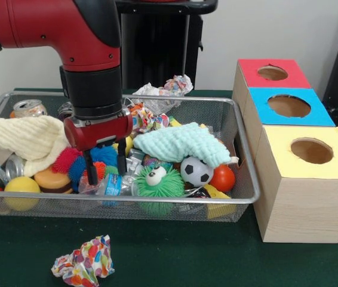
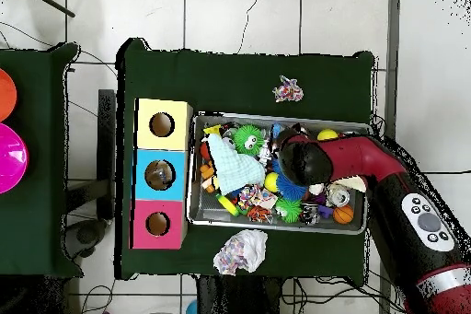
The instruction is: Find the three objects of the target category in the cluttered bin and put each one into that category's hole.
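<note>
Three holes: you have a wooden box row [image 1: 303, 173] to the right of the bin, topped yellow [image 1: 311, 150] nearest, blue [image 1: 288, 106] in the middle, red [image 1: 272, 72] farthest.
Bin: your wire mesh bin [image 1: 240, 149] sits mid-table, crowded to the rim with toys, cloths, cans and wrappers.
Arm: red and black, coming down over the left half of the bin.
Gripper: the gripper [image 1: 105, 165] has its two black fingers spread, tips down among the toys, nothing pinched between them.
Target category: I cannot tell which of the three you are after (the task does not name it).
Likely target: judging by where the tips sit, the spiky red and blue ball [image 1: 85, 162] just beside the fingers, left of centre, near side of the bin.
Handling: it looks soft, light and springy; close across its middle, since the spikes will give and slip.
Neighbours: a mint cloth [image 1: 181, 143] lies to the right over a soccer ball [image 1: 196, 171], with a green fuzzy toy [image 1: 157, 182] in front.
Stray: two crumpled wrappers lie on the table, one near side, one far side, outside the bin.
</note>
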